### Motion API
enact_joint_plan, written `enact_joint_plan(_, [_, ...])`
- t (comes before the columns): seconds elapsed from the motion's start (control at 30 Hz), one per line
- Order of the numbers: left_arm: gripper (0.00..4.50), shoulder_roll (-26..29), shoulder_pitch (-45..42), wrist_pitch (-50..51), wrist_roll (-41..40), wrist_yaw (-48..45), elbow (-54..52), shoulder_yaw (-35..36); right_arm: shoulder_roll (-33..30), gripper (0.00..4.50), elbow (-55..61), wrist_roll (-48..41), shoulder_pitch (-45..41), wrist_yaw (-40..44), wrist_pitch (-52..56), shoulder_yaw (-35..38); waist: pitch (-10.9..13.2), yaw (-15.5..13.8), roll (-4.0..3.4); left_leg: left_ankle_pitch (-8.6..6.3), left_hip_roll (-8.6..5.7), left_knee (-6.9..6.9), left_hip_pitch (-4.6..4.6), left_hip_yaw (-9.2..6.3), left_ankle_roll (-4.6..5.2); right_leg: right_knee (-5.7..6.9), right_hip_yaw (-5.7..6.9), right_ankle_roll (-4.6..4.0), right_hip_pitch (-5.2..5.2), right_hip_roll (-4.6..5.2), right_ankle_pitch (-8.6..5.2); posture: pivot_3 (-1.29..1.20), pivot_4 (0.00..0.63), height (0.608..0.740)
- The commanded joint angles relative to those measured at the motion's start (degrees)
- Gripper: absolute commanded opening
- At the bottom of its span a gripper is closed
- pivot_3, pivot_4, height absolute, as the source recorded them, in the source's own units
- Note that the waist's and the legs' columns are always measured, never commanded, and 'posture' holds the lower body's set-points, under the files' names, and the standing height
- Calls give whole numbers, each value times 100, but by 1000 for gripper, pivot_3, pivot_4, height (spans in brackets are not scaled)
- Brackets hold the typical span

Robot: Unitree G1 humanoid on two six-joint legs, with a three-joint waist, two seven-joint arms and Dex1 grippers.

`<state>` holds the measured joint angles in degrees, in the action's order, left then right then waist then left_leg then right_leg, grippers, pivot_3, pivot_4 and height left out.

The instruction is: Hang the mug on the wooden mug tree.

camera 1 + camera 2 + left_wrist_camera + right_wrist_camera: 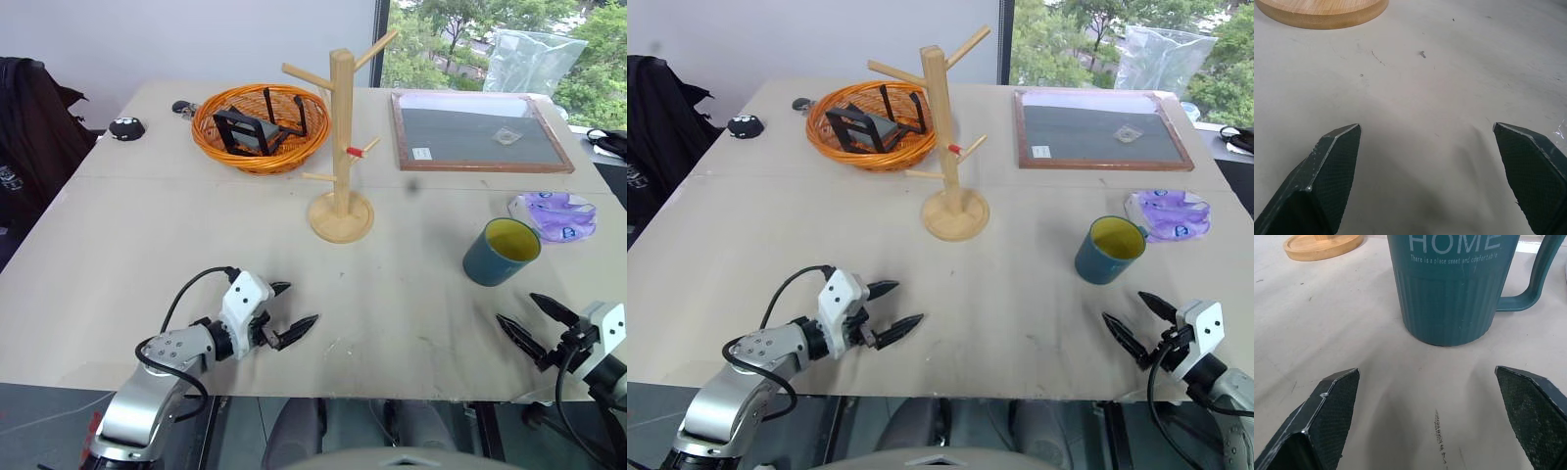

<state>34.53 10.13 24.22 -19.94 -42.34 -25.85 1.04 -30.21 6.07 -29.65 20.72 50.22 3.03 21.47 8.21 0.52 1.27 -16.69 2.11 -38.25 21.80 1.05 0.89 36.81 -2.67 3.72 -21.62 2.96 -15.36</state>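
Standing upright on the matte beige tabletop [411, 304]: ribbed teal ceramic mug [500, 252], pale wooden mug tree [341, 147]; hovering nearby, left gripper [292, 310] and right gripper [534, 323], both spread apart, holding nothing.

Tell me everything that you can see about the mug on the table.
The mug is teal-blue outside and yellow inside, and looks like ceramic. Its side has vertical ribs and white lettering, the large word HOME with a smaller line under it. A loop handle sticks out from one side. It stands upright and looks empty. It rests on the table, to the right of the wooden mug tree and just ahead of the open right gripper. Nothing touches it except the table.
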Motion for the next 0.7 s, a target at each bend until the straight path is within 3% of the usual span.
enact_joint_plan(0.03, [4435, -59, 36, -226, -38, -36, -181, -20, -86, 4500, 132, -91, -23, 4, -35, 212, 0, 0, 0, 0, 0, 0, 0, 0, 0, 0, 0, 0, 0, 0, 0, 0, 150, 737])
enact_joint_plan(0.7, [4435, 4, 174, -357, -87, -106, -214, 151, -89, 4500, 429, 2, -62, -205, 105, 55, 1, 2, -1, 0, -1, 0, 0, 1, 0, 0, 0, 0, 0, 1, 0, 0, 150, 737])
